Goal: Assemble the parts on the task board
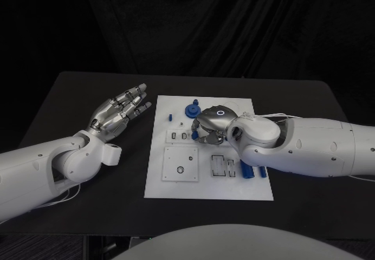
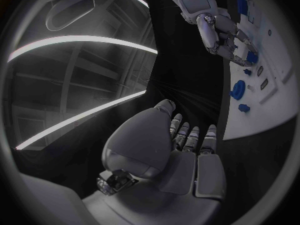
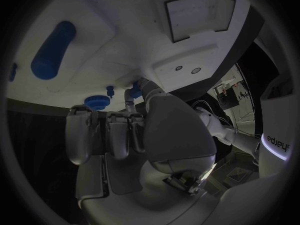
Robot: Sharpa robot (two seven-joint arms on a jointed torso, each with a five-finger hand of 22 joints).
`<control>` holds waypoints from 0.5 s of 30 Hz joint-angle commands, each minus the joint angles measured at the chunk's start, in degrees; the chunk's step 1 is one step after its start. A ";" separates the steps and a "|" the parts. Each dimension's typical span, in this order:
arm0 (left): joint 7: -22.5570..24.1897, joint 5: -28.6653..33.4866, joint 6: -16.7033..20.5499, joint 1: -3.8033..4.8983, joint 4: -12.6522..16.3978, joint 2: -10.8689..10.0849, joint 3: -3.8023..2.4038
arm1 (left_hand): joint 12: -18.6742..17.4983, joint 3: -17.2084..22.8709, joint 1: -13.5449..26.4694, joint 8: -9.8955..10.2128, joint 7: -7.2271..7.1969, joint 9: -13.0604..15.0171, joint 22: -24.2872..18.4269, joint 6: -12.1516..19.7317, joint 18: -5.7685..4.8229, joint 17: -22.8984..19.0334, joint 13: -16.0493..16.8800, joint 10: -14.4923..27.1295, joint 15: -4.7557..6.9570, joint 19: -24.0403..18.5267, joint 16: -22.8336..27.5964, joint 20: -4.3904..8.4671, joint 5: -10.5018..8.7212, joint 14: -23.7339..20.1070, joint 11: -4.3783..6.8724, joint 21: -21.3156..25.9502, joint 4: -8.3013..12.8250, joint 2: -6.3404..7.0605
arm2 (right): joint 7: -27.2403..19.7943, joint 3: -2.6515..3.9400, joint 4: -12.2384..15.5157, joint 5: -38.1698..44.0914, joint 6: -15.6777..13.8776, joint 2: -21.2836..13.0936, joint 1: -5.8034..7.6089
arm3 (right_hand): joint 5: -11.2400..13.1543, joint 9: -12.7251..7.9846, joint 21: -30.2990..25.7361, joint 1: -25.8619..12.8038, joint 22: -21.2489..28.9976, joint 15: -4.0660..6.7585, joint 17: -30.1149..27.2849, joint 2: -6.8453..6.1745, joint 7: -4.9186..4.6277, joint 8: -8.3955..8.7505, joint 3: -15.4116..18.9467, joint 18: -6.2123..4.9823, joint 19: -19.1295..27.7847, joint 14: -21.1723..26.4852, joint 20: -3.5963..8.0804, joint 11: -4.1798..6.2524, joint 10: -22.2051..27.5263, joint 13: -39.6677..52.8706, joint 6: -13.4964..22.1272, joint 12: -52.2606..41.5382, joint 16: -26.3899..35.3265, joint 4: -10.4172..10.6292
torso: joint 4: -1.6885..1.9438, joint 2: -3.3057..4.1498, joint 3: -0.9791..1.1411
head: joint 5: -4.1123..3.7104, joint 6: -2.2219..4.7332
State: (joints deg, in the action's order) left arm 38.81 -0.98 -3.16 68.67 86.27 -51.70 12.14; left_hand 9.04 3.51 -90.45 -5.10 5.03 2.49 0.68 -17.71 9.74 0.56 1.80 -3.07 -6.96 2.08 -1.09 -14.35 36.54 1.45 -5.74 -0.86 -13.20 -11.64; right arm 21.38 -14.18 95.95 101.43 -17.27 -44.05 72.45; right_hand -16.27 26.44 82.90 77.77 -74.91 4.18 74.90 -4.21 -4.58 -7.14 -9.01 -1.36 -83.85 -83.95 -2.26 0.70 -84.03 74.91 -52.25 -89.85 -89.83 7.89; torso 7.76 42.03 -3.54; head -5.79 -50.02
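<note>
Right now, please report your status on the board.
Left hand open, beside the board. Right hand over the board, fingers down near the blue round part; hold unclear. Nothing in the way.

Two glossy white arms, dark screw dots, thin white cables, each silver robot hand (image 1: 118, 112) segmented.
</note>
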 commanded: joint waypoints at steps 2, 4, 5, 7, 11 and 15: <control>0.71 -0.07 -0.74 -0.11 0.05 0.14 -0.05 | 0.08 0.31 -0.13 0.30 -0.05 0.00 0.06 0.26 0.66 0.09 -0.01 0.30 -0.29 -0.11 -0.19 -0.39 -0.24 -0.07 -0.09 -0.16 -0.14 0.47 | 1.10 0.02 0.00 0.47 0.77 0.07 -0.18 | 1.39 0.11 -0.35 -0.75 -12.57 -0.55 15.10 -0.01 -0.06 0.74 0.49 -0.54 -2.22 -6.05 -0.48 -0.37 -5.97 15.09 0.99 -0.15 -0.17 0.04 | 0.03 0.02 0.02 | -0.07 0.02; 0.71 -0.07 -0.75 -0.12 0.04 0.15 -0.05 | 0.08 0.31 -0.13 0.30 -0.05 0.00 0.06 0.26 0.66 0.09 -0.01 0.30 -0.29 -0.11 -0.19 -0.39 -0.24 -0.07 -0.09 -0.16 -0.14 0.47 | 1.04 0.02 -0.01 0.47 0.72 0.09 -0.18 | 2.88 0.11 -0.51 -1.09 -12.52 -0.63 15.10 -0.18 -0.17 1.39 0.89 -0.57 -2.15 -6.05 -0.56 -0.47 -5.97 15.09 2.00 -0.15 -0.17 0.17 | 0.02 0.01 0.02 | -0.01 0.02; 0.71 -0.07 -0.75 -0.13 0.03 0.14 -0.05 | 0.08 0.31 -0.13 0.30 -0.05 0.00 0.06 0.26 0.66 0.09 -0.01 0.30 -0.29 -0.11 -0.19 -0.39 -0.24 -0.07 -0.09 -0.16 -0.14 0.47 | 1.00 0.02 -0.02 0.47 0.66 0.09 -0.18 | 3.34 0.03 -0.53 -1.20 -12.52 -0.65 15.10 -0.22 -0.16 1.74 1.01 -0.57 -2.15 -6.05 -0.59 -0.48 -5.97 15.09 2.57 -0.15 -0.17 0.23 | 0.02 0.01 0.02 | -0.02 0.02; 0.71 -0.07 -0.73 -0.14 0.03 0.13 -0.05 | 0.08 0.31 -0.13 0.30 -0.05 0.00 0.06 0.26 0.66 0.09 -0.01 0.30 -0.29 -0.11 -0.19 -0.39 -0.24 -0.07 -0.09 -0.16 -0.14 0.47 | 0.92 0.02 -0.03 0.47 0.55 0.09 -0.19 | 3.95 -0.08 -0.64 -1.30 -12.49 -0.67 15.10 -0.25 -0.19 2.21 1.19 -0.60 -2.10 -6.05 -0.62 -0.51 -5.97 15.09 3.33 -0.15 -0.17 0.30 | 0.00 0.02 0.02 | -0.02 0.02; 0.72 -0.07 -0.71 -0.15 0.04 0.10 -0.05 | 0.08 0.31 -0.13 0.30 -0.05 0.00 0.06 0.26 0.66 0.09 -0.01 0.30 -0.29 -0.11 -0.19 -0.39 -0.24 -0.07 -0.09 -0.16 -0.14 0.47 | 0.76 0.02 -0.04 0.47 0.31 0.07 -0.19 | 6.91 -0.79 -1.07 -1.69 -12.37 -0.76 15.10 -0.58 -0.22 3.54 2.11 -0.69 -1.91 -6.05 -0.72 -0.57 -5.97 15.09 6.70 -0.15 -0.17 0.62 | 0.00 0.01 0.04 | -0.01 0.02; 0.73 -0.07 -0.69 -0.16 0.04 0.05 -0.05 | 0.08 0.31 -0.13 0.30 -0.05 0.00 0.06 0.26 0.66 0.09 -0.01 0.30 -0.29 -0.11 -0.19 -0.39 -0.24 -0.07 -0.09 -0.16 -0.14 0.47 | 0.51 0.02 -0.07 0.47 -0.33 0.00 -0.19 | 7.62 -0.97 -1.21 -1.69 -12.33 -0.76 15.10 -0.70 -0.20 3.57 2.35 -0.73 -1.84 -6.05 -0.73 -0.57 -5.97 15.09 7.37 -0.15 -0.17 0.68 | 0.02 0.02 0.03 | 0.05 0.02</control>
State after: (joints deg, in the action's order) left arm 38.81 -0.98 -3.22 68.60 86.22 -51.69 12.14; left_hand 9.04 3.51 -90.45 -5.10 5.02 2.49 0.68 -17.71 9.75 0.56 1.80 -3.07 -6.96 2.08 -1.09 -14.35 36.54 1.45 -5.74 -0.86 -13.20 -11.64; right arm 21.40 -14.18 95.87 101.44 -17.09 -43.99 72.43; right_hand -8.70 25.48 82.08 76.58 -74.90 3.83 74.90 -4.82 -4.77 -3.87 -6.93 -1.36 -84.05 -83.90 -2.46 0.50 -83.82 74.91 -45.10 -89.85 -89.83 8.55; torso 7.78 42.04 -3.51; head -5.80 -49.99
